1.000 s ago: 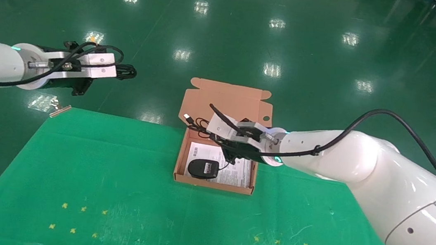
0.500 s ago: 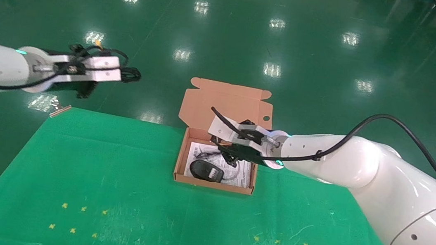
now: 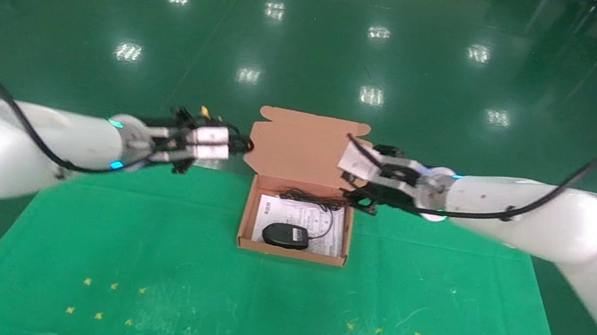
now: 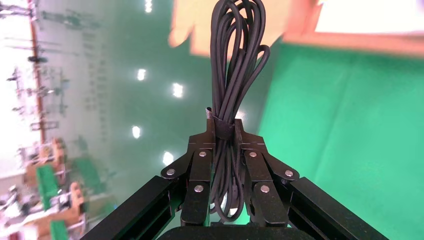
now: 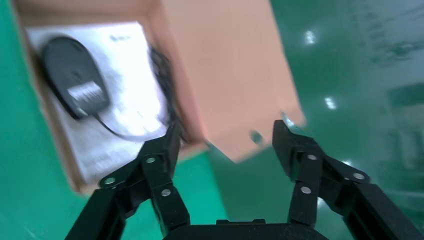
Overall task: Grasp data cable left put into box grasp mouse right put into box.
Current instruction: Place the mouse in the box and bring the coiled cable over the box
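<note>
The brown box (image 3: 247, 212) lies open on the green table, its lid (image 3: 307, 146) standing up at the back. The black mouse (image 3: 284, 235) rests label-up on the white sheet (image 3: 278, 213) inside, its thin cord (image 3: 313, 198) coiled along the back wall. The mouse also shows in the right wrist view (image 5: 75, 75). My right gripper (image 3: 358, 199) (image 5: 227, 137) is open and empty, just beyond the box's back right corner. My left gripper (image 3: 240, 144) (image 4: 223, 135) is shut on the data cable (image 4: 235, 60), a black bundle held in the air beside the lid's left edge.
The green cloth (image 3: 150, 263) covers the table, with small yellow crosses (image 3: 113, 285) near the front left and right. Beyond the table's far edge is glossy green floor (image 3: 313, 50).
My left arm swung in from the far left to the box lid with the cable. My right gripper let the mouse's cord go and drew back right; the cord dropped into the box.
</note>
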You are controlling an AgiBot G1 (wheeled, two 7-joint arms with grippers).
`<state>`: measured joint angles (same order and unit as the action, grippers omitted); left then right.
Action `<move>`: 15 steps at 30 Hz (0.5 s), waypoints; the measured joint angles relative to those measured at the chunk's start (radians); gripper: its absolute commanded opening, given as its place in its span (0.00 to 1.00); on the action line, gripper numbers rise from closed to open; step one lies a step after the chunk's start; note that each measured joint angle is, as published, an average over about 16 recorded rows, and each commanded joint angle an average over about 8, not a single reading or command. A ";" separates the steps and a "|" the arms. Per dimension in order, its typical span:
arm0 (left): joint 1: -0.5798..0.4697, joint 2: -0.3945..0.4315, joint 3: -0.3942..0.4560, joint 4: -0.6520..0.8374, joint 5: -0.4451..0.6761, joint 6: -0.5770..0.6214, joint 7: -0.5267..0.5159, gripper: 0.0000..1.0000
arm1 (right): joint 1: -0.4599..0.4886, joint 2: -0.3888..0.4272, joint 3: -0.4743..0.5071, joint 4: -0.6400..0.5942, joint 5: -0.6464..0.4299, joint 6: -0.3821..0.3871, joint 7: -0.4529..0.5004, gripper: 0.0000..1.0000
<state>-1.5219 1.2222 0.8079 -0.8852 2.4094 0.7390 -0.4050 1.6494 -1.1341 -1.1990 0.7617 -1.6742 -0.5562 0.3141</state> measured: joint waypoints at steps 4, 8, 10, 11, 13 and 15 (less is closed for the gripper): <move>0.015 0.066 0.026 0.089 -0.048 -0.087 0.056 0.00 | 0.006 0.082 -0.003 0.071 -0.032 0.000 0.041 1.00; 0.026 0.116 0.066 0.162 -0.119 -0.162 0.113 0.00 | 0.005 0.158 -0.007 0.147 -0.067 -0.002 0.094 1.00; 0.030 0.133 0.092 0.186 -0.164 -0.193 0.141 0.00 | 0.003 0.192 -0.009 0.185 -0.086 -0.003 0.123 1.00; 0.032 0.138 0.106 0.194 -0.188 -0.205 0.154 0.00 | 0.001 0.208 -0.010 0.203 -0.095 -0.004 0.138 1.00; 0.036 0.145 0.138 0.203 -0.239 -0.228 0.179 0.00 | -0.003 0.238 -0.012 0.239 -0.114 -0.005 0.167 1.00; 0.039 0.148 0.172 0.205 -0.290 -0.245 0.201 0.00 | -0.007 0.263 -0.013 0.272 -0.131 -0.006 0.197 1.00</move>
<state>-1.4827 1.3701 0.9802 -0.6800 2.1193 0.4943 -0.2038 1.6419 -0.8708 -1.2122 1.0340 -1.8055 -0.5624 0.5109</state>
